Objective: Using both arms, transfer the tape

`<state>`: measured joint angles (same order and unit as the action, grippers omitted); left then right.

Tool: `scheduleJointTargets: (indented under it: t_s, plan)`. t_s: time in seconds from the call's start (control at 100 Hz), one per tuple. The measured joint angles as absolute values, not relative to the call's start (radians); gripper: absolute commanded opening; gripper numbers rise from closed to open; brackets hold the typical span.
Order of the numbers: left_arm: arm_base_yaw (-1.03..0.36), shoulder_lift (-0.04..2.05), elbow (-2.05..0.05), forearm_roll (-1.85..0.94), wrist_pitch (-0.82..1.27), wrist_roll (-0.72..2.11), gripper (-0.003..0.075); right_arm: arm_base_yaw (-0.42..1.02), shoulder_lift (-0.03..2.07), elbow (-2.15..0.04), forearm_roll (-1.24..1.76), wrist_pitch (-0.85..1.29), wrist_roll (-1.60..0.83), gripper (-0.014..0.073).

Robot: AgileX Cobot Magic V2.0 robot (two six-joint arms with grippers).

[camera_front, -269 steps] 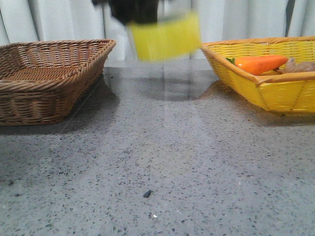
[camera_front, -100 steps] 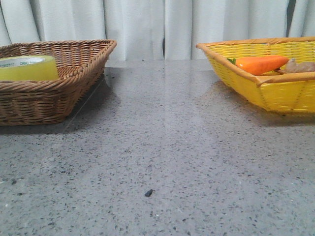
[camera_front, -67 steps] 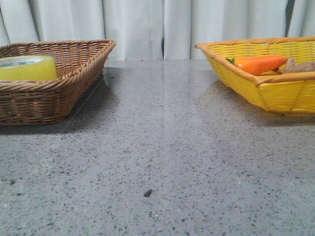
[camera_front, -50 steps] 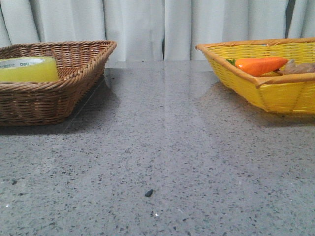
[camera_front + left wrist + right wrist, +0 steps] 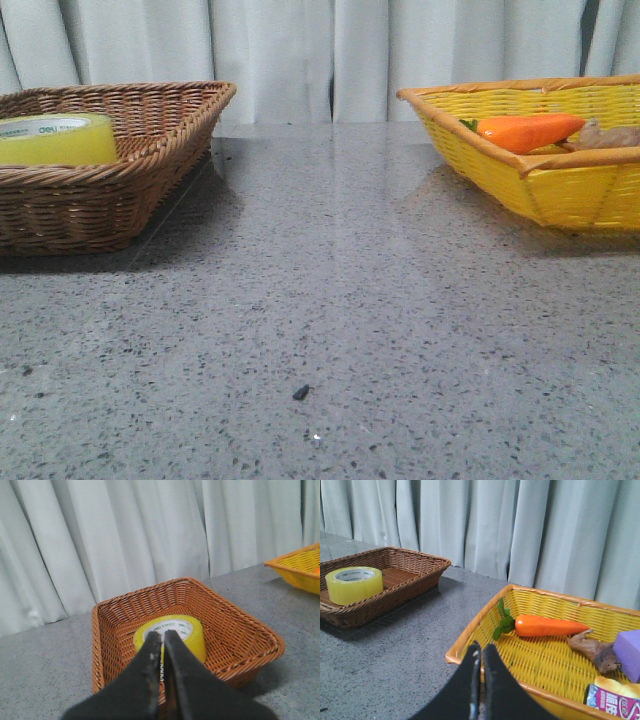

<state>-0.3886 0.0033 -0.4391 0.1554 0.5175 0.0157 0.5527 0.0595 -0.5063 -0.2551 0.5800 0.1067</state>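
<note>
Wide roll of translucent yellow packing tape point(image 5: 57, 139) lying flat inside brown wicker basket point(image 5: 150, 150). Left black gripper point(image 5: 161, 637) raised clear above it, fingers pressed together, empty. Right black gripper point(image 5: 481, 650) raised over yellow woven basket point(image 5: 485, 625), closed, empty.

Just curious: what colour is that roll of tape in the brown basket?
Translucent yellow tape with a white core printed green; the left wrist view shows it best.

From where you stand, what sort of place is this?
Probably a staged test bench rather than a kitchen: a speckled grey table backed by pale curtains, a brown wicker basket holding only tape, and a yellow basket of toy-like food.
</note>
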Motion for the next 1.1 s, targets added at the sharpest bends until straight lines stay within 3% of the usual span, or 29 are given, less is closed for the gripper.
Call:
scheduleJointTargets:
  t_s: [0.4,0.76,0.89,1.1]
  plan:
    - [-0.386,0.003,-0.396,0.16,0.475,0.013,-0.0021,0.553,0.059,-0.506,-0.255,0.58,0.107,-0.0047]
    - [-0.202,0.01,0.001,-0.019,0.034,-0.014,-0.002,0.553,0.059,-0.506,-0.255,0.58,0.107,-0.0047]
    - [-0.14,0.012,0.004,-0.036,0.054,-0.025,-0.0021,0.553,0.059,-0.506,-0.255,0.58,0.107,-0.0047]
    - [-0.121,-0.005,0.004,-0.053,0.286,-0.027,-0.002,0.553,0.059,-0.506,-0.255,0.58,0.107,-0.0047]
